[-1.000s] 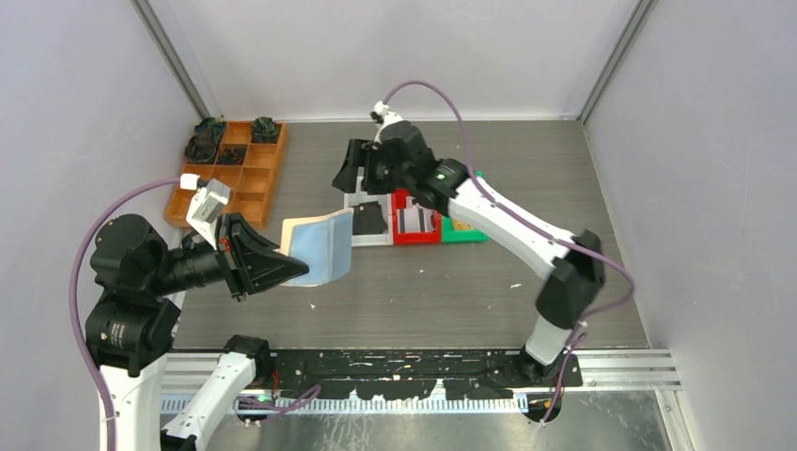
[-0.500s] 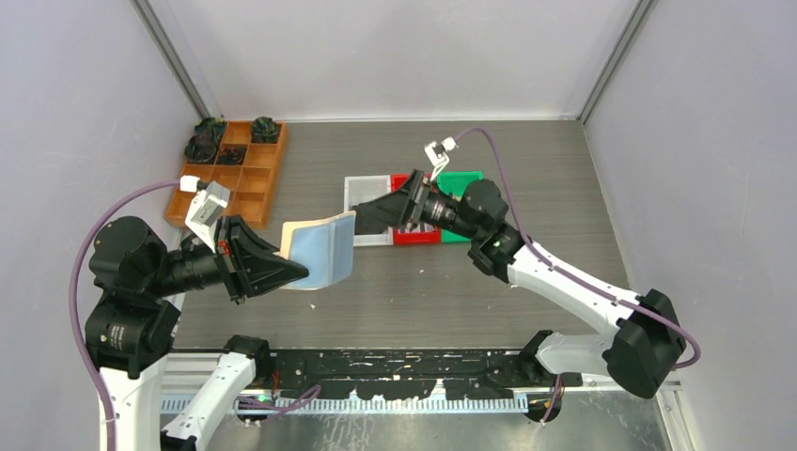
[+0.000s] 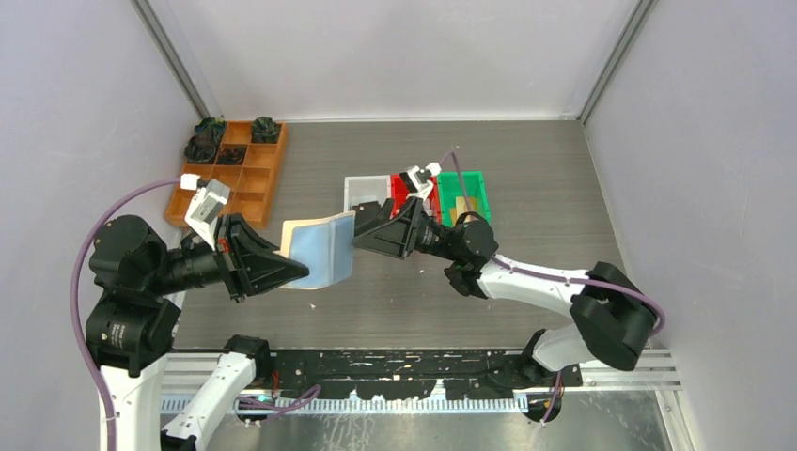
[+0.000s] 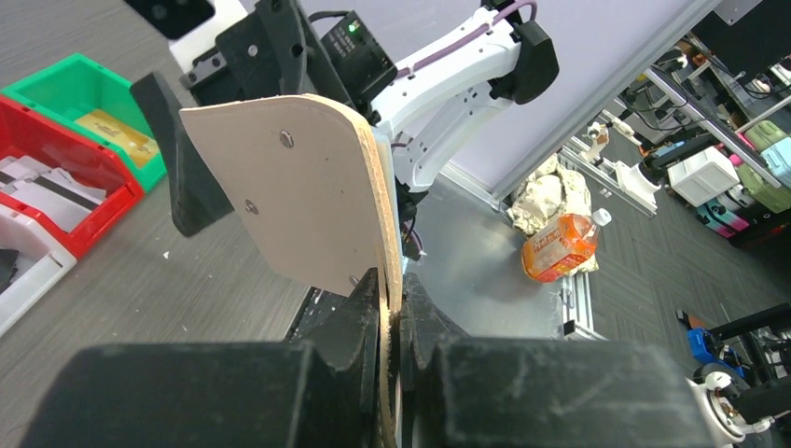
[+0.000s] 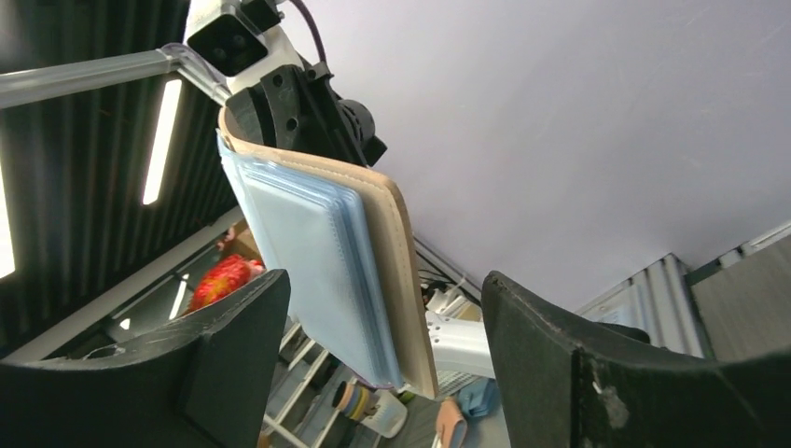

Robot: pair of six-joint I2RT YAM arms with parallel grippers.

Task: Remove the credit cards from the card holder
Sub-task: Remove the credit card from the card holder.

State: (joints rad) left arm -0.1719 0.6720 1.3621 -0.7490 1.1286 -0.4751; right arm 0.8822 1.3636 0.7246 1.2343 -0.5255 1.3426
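Tan card holder (image 3: 320,252) with pale blue-grey pockets inside. White bin (image 3: 362,193), red bin (image 3: 398,188), green bin (image 3: 481,195) with a gold card (image 4: 117,133) inside. Orange-brown tray (image 3: 254,183). Grey wood-grain bench (image 3: 536,178).

This is a robotics lab. The grey table (image 3: 526,282) forms a test cell, with plain pale walls (image 3: 395,56) on 3 sides of it and metal posts (image 3: 179,66) at its far corners. A left arm (image 3: 141,272) and a right arm (image 3: 536,277) are bolted to a black rail (image 3: 423,362) on its near edge. Past that edge, the left wrist view shows a hall floor with aluminium framing (image 4: 583,299), an orange bottle (image 4: 560,247) and other machines (image 4: 695,173).
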